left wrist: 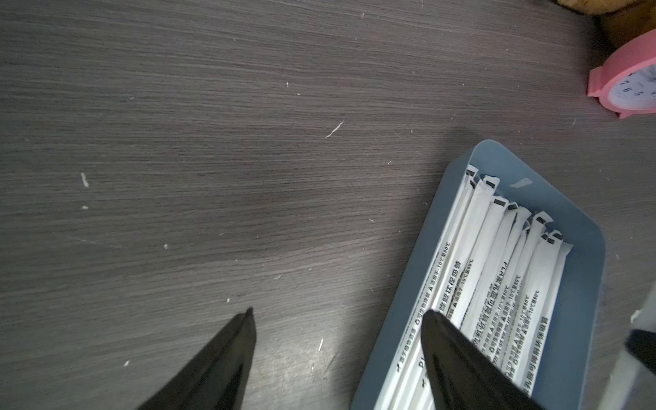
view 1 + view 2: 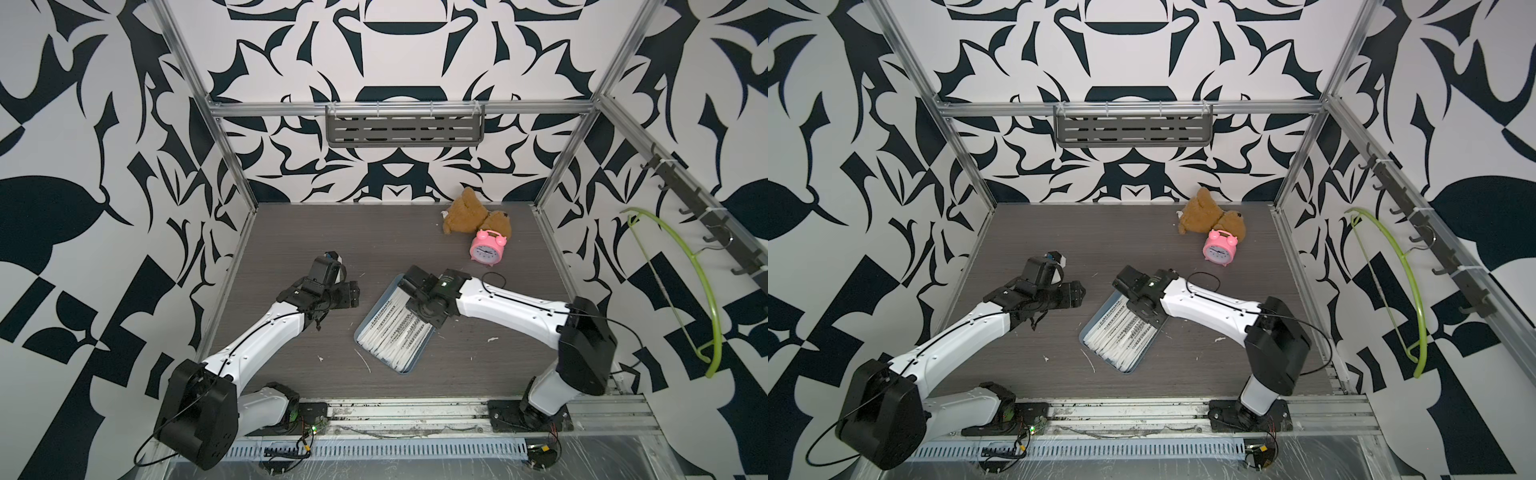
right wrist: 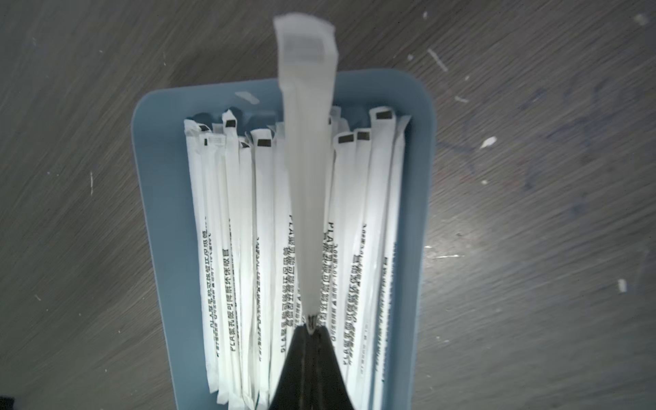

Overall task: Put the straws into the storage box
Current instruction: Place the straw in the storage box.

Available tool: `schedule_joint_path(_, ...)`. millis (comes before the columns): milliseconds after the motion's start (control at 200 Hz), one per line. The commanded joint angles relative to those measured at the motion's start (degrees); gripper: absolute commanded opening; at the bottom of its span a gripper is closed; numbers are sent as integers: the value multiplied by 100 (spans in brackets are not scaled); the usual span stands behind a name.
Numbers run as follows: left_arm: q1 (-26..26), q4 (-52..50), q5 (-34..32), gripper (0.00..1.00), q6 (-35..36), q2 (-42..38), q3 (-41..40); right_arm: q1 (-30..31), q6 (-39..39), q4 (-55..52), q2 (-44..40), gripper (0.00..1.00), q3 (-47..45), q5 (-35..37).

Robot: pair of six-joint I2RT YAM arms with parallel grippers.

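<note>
Even diffuse light, slight wrist-view blur

Matt paper straws (image 3: 264, 213), perhaps plastic box (image 3: 167, 213)
</note>
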Motion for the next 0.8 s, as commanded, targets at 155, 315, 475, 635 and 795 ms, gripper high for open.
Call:
schedule_joint_path(155, 22, -147, -57, 81, -3, -147, -108, 179, 414, 136, 751, 0, 430, -319)
schedule_joint_path(315, 18, -115, -40, 81, 15, -149, -134, 181, 415, 180, 784, 1, 393, -398)
schedule_joint_path(475, 18, -103, -57, 81, 17, -148, -141, 185, 416, 216, 880, 7, 352, -626)
schedule_joint_path(635, 19, -105, -84, 81, 28, -205, -155, 179, 312, 190, 988, 12, 431, -669)
schedule_joint_path(795, 19, -31, -68, 81, 32, -326, -187, 177, 182, 40, 1018, 22, 526, -621)
